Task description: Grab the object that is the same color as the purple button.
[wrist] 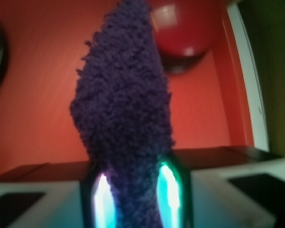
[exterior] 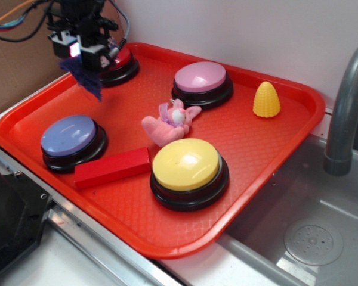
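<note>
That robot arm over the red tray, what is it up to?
The gripper is shut on a small dark purple knitted cloth and holds it in the air above the back left corner of the red tray, just in front of a red button. The cloth hangs clear of the tray. The purple button it matches sits at the tray's left edge, untouched.

The purple cloth (wrist: pixel 123 109) looks soft, fuzzy and matt. The red tray (exterior: pixel 268 149) is plastic with a fine textured floor, and the button domes, like the yellow button (exterior: pixel 186 164), are smooth, glossy plastic. At three o'clock, the sink (exterior: pixel 304 232) is smooth grey plastic.
</note>
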